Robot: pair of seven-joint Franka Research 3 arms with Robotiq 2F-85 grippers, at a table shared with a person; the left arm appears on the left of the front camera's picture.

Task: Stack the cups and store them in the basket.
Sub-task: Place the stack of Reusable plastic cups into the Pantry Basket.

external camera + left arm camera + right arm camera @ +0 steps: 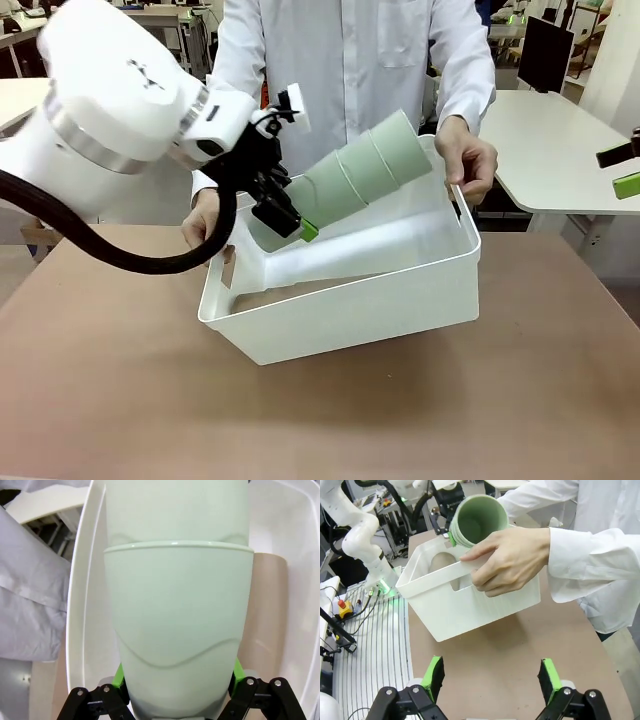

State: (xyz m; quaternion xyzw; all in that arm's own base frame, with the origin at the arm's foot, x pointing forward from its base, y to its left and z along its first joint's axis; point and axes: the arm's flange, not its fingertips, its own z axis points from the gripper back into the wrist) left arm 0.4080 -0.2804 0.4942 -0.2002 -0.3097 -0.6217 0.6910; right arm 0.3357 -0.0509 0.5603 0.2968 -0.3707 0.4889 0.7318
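My left gripper (285, 215) is shut on the base of a nested stack of pale mint cups (360, 172), which is tilted with its open end up and to the right over the white basket (340, 330). In the left wrist view its green pads (119, 679) press both sides of the mint cups (177, 620), and a tan-brown cup (267, 612) lies in the basket (82, 605) behind them. A person's hands (468, 160) hold the basket's short sides and tip it. My right gripper (490, 680) hangs open and empty above the table, looking at the basket (470, 605) and the mint cups (477, 522).
The person in a white coat stands at the far side, one hand (510, 562) clamped on the basket's right handle. Brown tabletop (320, 420) lies bare in front of the basket. My right gripper's tip (625, 172) shows at the picture's right edge.
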